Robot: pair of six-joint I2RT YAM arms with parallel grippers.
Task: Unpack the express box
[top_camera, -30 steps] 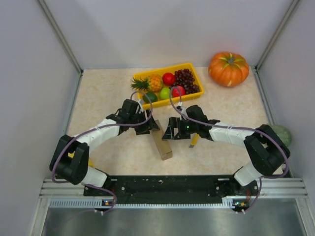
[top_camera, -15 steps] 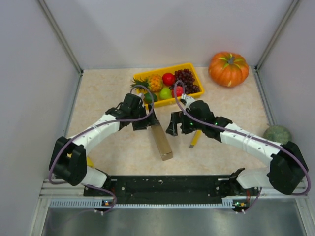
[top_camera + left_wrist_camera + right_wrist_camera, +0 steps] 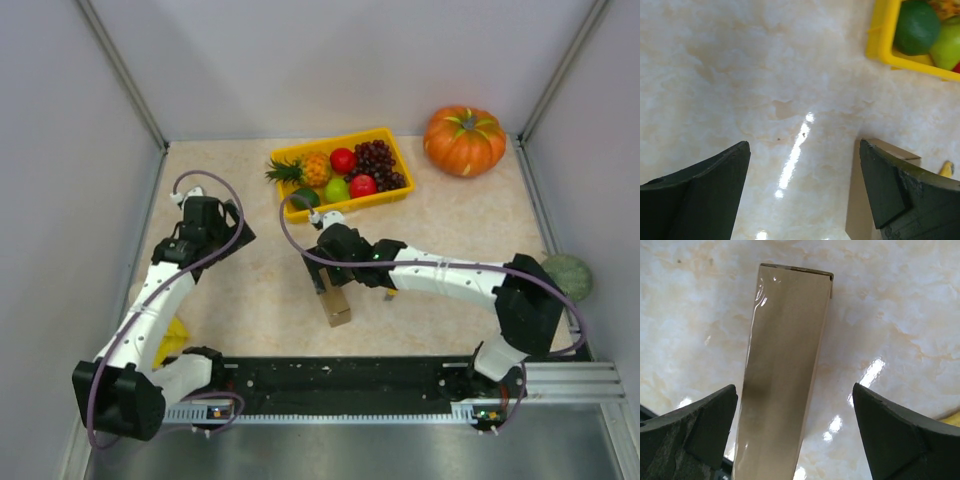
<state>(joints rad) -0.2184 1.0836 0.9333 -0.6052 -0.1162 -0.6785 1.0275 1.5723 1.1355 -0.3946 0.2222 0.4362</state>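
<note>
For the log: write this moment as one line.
left gripper open, empty | right gripper open, astride small brown cardboard express box | box on beige table, ungripped

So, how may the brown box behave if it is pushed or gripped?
The express box seems to lie flat on a long side, so a side push may slide or turn it. Its top looks glossy, so possibly slippery.
</note>
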